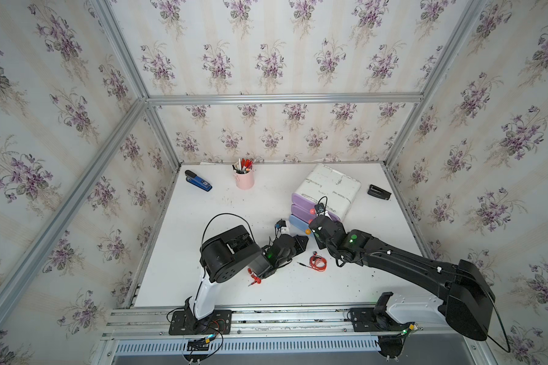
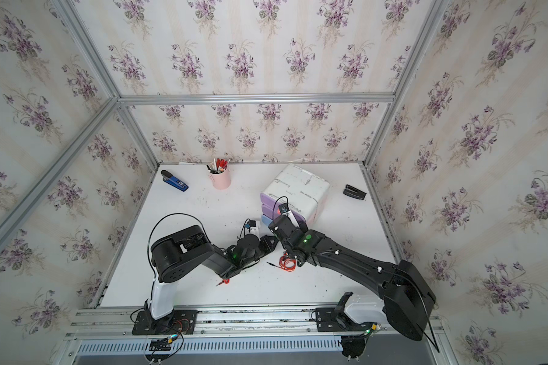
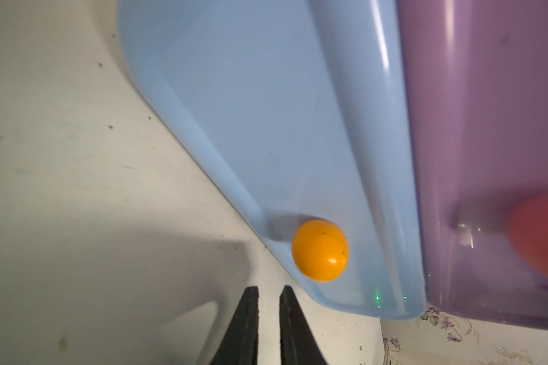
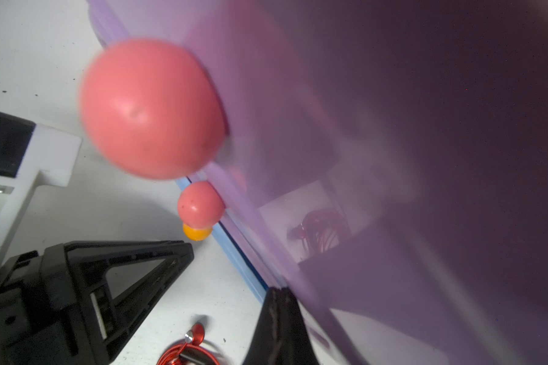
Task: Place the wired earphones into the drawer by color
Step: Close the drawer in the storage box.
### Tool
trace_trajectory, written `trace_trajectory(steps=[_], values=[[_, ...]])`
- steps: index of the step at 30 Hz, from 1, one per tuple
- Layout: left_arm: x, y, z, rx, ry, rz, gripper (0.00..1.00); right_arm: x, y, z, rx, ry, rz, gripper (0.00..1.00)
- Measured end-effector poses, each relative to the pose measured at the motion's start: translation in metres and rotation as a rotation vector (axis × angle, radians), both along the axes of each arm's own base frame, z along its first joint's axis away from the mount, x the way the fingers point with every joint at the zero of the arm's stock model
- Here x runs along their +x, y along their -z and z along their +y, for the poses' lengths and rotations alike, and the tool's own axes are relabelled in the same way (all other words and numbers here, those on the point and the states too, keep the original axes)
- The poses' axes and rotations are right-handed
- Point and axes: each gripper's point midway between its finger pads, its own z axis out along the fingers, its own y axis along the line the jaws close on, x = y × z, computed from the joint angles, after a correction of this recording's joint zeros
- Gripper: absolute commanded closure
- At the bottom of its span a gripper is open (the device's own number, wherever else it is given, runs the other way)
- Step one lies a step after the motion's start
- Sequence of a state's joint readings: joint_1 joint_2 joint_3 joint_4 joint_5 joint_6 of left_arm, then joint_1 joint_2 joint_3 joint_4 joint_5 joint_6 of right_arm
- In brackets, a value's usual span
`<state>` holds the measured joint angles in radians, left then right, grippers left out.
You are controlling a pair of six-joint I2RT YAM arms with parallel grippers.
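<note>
Red wired earphones (image 1: 317, 263) (image 2: 287, 263) (image 4: 187, 354) lie coiled on the white table between my two arms. A second red set (image 1: 254, 278) (image 2: 224, 281) pokes out from under my left arm. The white drawer unit (image 1: 332, 186) has two purple drawers (image 1: 301, 200) (image 4: 424, 126) above a blue one (image 3: 266, 110). My left gripper (image 3: 269, 289) (image 1: 303, 242) is slightly open and empty, just short of the blue drawer's orange knob (image 3: 320, 249). My right gripper (image 4: 279, 289) is shut and empty, its tips at the purple drawer front. A dim red coil (image 4: 323, 234) shows on that front; whether it is inside or reflected I cannot tell.
A pink pen cup (image 1: 244, 180) and a blue stapler (image 1: 198, 183) stand at the back left. A black stapler-like object (image 1: 378, 192) lies at the back right. Pink knobs (image 4: 152, 107) stick out of the purple drawers. Wallpapered walls enclose the table.
</note>
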<state>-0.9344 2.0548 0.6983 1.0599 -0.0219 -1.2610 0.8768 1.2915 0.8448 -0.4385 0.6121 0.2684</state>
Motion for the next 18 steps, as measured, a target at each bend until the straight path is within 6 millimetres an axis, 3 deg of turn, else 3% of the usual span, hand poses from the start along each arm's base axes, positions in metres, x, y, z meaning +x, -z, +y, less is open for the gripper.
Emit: trace_trajectory(steps=[8,13,18], values=[[-0.003,-0.003,0.004,-0.032,-0.004,-0.011,0.65,-0.003,-0.009,0.003,0.059,-0.006,-0.008,0.84],[-0.005,-0.007,0.007,-0.067,-0.008,-0.024,0.53,-0.013,-0.029,0.018,0.193,-0.078,0.0,0.77],[0.0,-0.012,0.0,-0.121,-0.01,-0.053,0.5,-0.028,-0.047,0.038,0.33,-0.179,0.037,0.75]])
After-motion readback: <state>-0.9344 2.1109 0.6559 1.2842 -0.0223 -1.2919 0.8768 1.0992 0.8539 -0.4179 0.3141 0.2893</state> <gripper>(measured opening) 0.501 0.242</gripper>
